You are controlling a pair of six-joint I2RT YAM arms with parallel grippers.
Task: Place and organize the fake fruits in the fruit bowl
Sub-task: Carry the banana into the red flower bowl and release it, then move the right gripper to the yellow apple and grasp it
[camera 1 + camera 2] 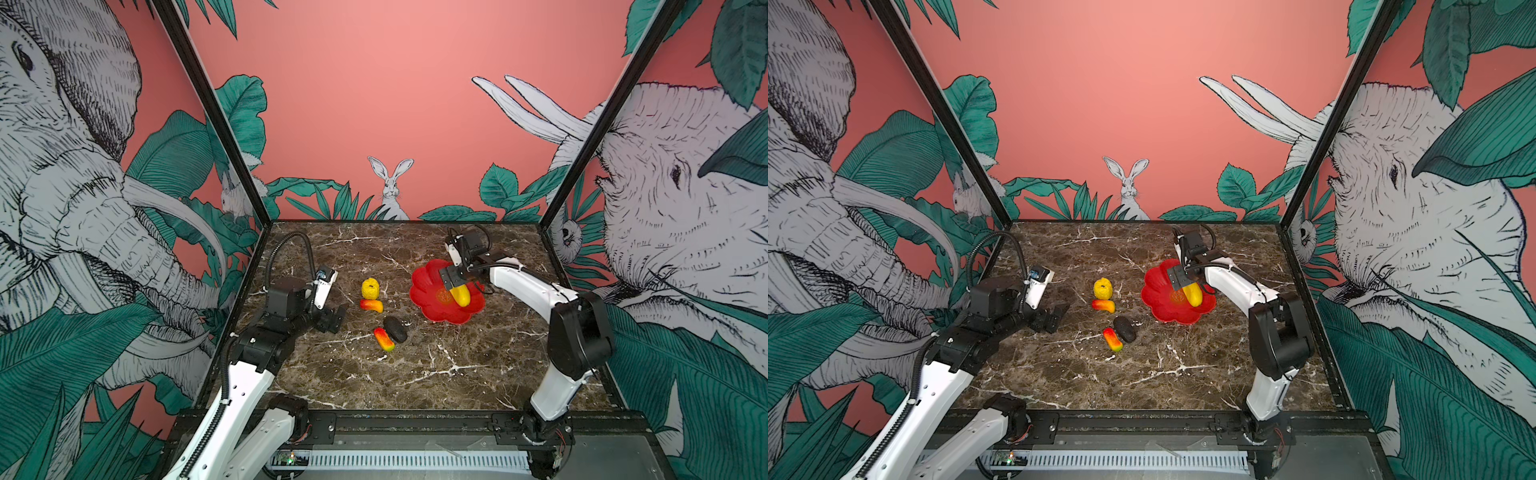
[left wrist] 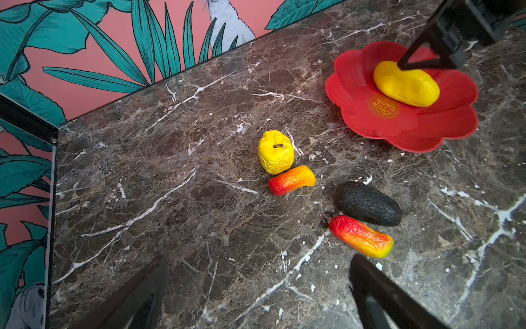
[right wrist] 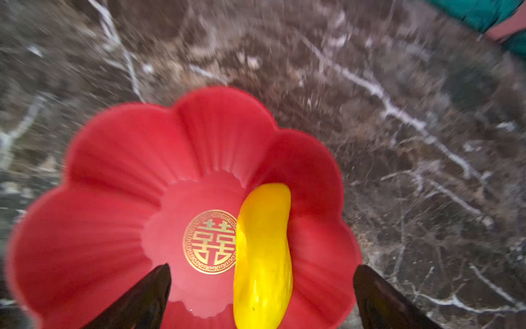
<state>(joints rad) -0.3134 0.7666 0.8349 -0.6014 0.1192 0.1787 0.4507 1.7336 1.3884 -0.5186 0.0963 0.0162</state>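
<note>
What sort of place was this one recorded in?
Probably a staged robot test cell rather than a real room: black frame posts, printed jungle-animal wall panels, and a marble-look tabletop boxed in by them.

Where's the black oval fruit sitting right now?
In both top views the black oval fruit lies on the marble table near its middle, left of and nearer than the red bowl, right beside the nearer red-orange fruit.
</note>
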